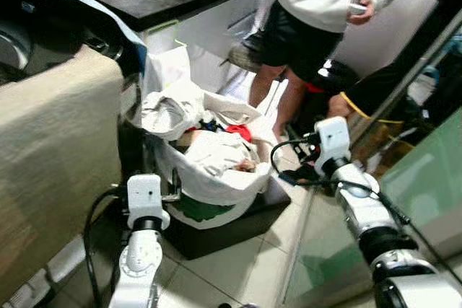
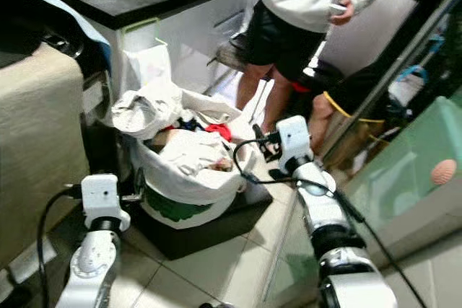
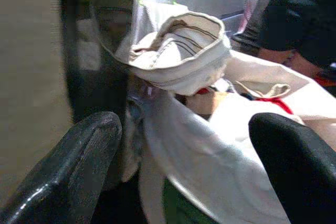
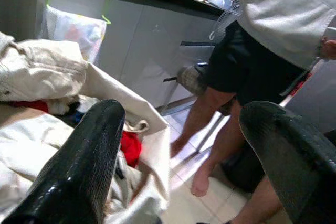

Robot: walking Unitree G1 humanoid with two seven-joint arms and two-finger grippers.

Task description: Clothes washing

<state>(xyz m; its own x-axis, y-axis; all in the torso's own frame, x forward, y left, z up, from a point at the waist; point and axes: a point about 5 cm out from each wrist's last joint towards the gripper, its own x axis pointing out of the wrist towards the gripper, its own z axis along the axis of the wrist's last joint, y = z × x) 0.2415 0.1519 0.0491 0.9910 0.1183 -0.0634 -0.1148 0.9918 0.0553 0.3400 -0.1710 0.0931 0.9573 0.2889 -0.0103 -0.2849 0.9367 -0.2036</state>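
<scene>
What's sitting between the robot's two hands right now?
In the left eye view, a laundry basket heaped with pale clothes lies between the left gripper and the right gripper; both have their fingers open.

Left arm: raised forward, wrist level, left hand (image 3: 184,166) with both black fingers (image 3: 68,171) spread wide apart and nothing held between them. Right arm: extended forward and angled inward toward the left hand, cable looped beside the wrist. Right hand (image 4: 194,161) likewise spread wide, fingers (image 4: 79,166) empty.
</scene>
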